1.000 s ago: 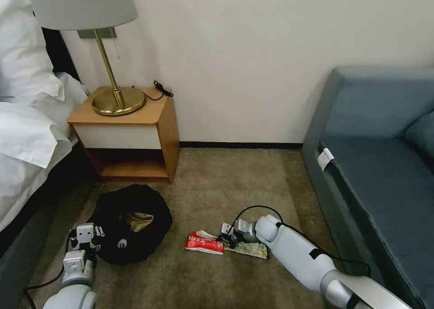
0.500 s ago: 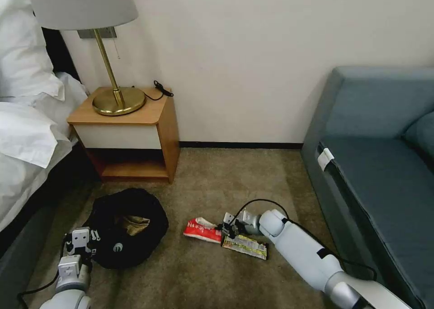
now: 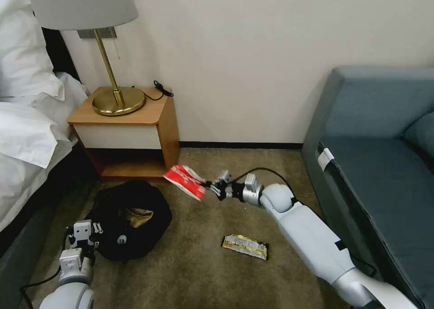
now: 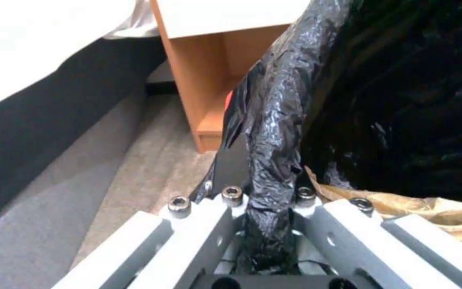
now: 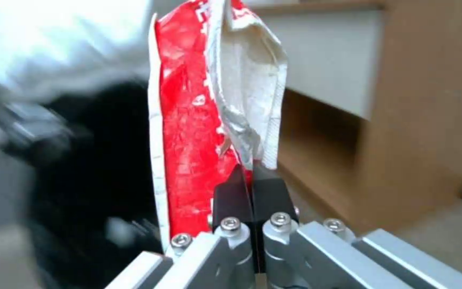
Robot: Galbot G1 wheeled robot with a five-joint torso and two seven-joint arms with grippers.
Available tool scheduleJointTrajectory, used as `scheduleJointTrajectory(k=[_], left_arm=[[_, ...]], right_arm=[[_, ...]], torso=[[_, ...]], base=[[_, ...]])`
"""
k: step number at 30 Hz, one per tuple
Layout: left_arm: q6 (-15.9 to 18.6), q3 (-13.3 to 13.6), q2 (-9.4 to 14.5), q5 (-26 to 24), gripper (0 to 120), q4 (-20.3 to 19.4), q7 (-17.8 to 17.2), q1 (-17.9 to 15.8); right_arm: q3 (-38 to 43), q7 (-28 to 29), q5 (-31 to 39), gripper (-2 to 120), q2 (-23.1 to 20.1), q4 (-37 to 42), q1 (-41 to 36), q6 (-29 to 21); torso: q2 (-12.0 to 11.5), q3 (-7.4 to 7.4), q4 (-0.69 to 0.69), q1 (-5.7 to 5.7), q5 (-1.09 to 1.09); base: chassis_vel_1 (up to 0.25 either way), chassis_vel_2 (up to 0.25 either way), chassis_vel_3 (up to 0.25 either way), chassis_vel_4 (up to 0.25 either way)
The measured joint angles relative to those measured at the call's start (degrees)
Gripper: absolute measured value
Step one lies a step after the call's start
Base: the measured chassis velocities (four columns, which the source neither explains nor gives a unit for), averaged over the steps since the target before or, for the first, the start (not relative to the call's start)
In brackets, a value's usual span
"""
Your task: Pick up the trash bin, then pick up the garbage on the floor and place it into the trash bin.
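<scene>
The trash bin [image 3: 129,218], lined with a crinkled black bag, is at lower left, held at its near rim by my left gripper [image 3: 88,236], which is shut on the bag's edge [image 4: 268,132]. Crumpled brown paper [image 3: 138,217] lies inside the bin [image 4: 402,120], also visible as brown paper [image 4: 434,208]. My right gripper [image 3: 212,189] is shut on the red-and-white snack packet [image 3: 185,181], held in the air just right of and above the bin's far rim. In the right wrist view the packet [image 5: 209,112] hangs from the closed gripper [image 5: 252,188]. A slim bar wrapper [image 3: 245,246] lies on the carpet.
A wooden nightstand [image 3: 131,132] with a brass lamp [image 3: 115,96] stands behind the bin. The bed [image 3: 27,128] runs along the left and a blue sofa [image 3: 379,164] along the right. Carpet between them is open.
My right gripper has lifted the snack packet off the carpet and carried it up and left toward the bin. The bar wrapper stays on the floor. The bin has shifted slightly.
</scene>
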Motion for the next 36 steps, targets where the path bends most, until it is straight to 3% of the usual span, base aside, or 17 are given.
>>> scheduleJointTrajectory(k=[3, 8, 18, 24, 36], left_arm=[[0.2, 0.4, -0.4, -0.1, 1, -0.7, -0.7, -0.5], [0.2, 0.7, -0.8, -0.1, 1, -0.8, -1.0, -0.6], [1.0, 1.7, -0.9, -0.1, 1, -2.5, -1.1, 0.1], [1.7, 2.2, -0.9, -0.4, 1, -3.9, -1.4, 0.1], [2.3, 2.7, -1.3, -0.4, 1, -4.5, -1.5, 0.2]], right_arm=[[-3.0, 1.1, 4.9, 0, 1.0, 2.6, -0.7, -1.6], [-5.9, 1.5, 5.1, 0, 2.3, 3.1, -1.6, -1.3], [-9.3, 3.7, 3.4, 0, 4.5, 0.2, -0.2, 0.0], [-11.4, 5.3, -2.2, -1, 4.7, -2.2, 0.7, 1.6], [-13.3, 10.1, -5.7, 39, 5.0, -3.0, 0.9, 4.3]], torso=[[0.0, 0.00, 0.01, 0.00, 0.00], [0.0, 0.00, 0.00, 0.00, 0.00], [0.0, 0.01, 0.01, 0.00, 0.01], [0.0, 0.01, 0.00, 0.00, 0.01], [0.0, 0.01, 0.00, 0.00, 0.01]], base=[[0.000, 0.000, 0.000, 0.000], [0.000, 0.000, 0.000, 0.000], [0.000, 0.000, 0.000, 0.000], [0.000, 0.000, 0.000, 0.000], [0.000, 0.000, 0.000, 0.000]])
